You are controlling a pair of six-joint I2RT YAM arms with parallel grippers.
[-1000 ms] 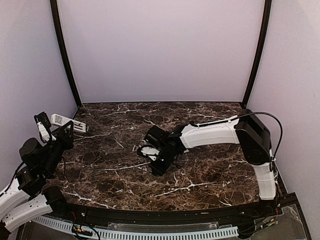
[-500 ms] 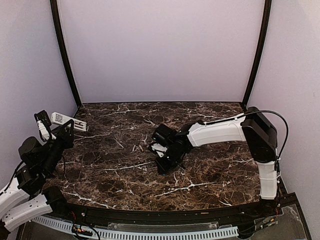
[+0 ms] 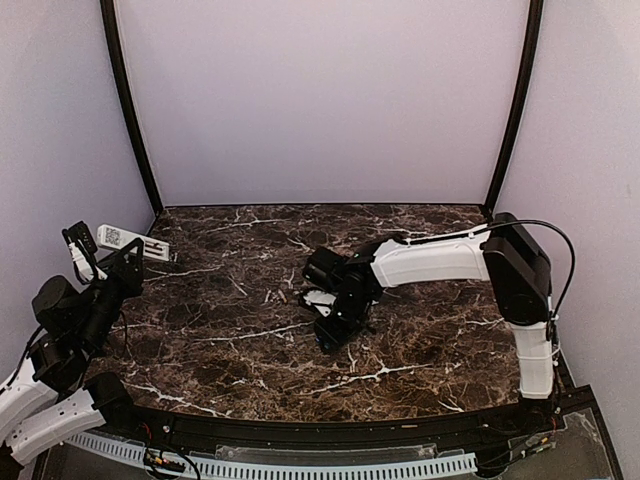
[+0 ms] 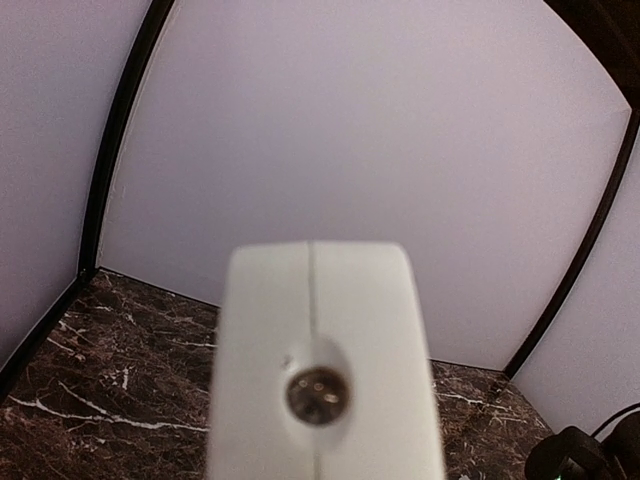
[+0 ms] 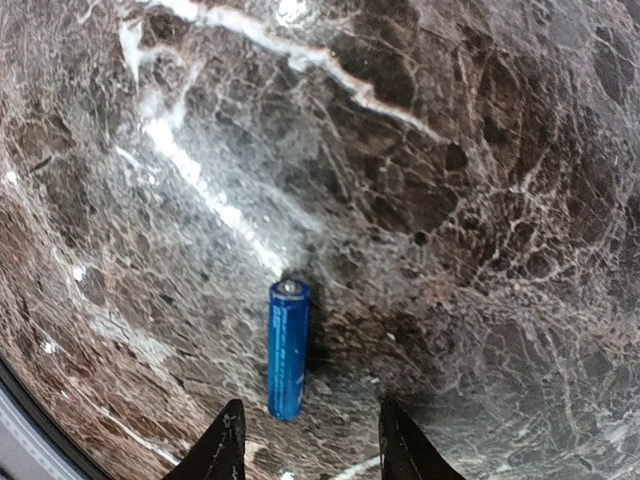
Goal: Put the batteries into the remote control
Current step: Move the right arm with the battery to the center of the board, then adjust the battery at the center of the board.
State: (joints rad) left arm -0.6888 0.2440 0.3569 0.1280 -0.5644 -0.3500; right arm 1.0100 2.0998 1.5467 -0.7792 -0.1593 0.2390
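Observation:
The remote control (image 4: 325, 370) fills the left wrist view end-on, a white body with a small round emitter in its end face. It hides the left fingers. In the top view my left gripper (image 3: 103, 278) is raised at the far left, shut on the remote control (image 3: 84, 262). One blue battery (image 5: 288, 348) lies flat on the marble, just ahead of my right gripper's left fingertip. My right gripper (image 5: 312, 445) hangs low over the table with its jaws apart and nothing between them. In the top view the right gripper (image 3: 335, 322) covers that battery.
The flat white piece with a label (image 3: 135, 243) is the remote control, held up over the dark marble table (image 3: 230, 350) near the back left corner. Pale walls with black corner posts (image 3: 128, 110) close in the table on three sides.
My right gripper has shifted a little to the right and its jaws have opened. The left arm with the remote has barely moved.

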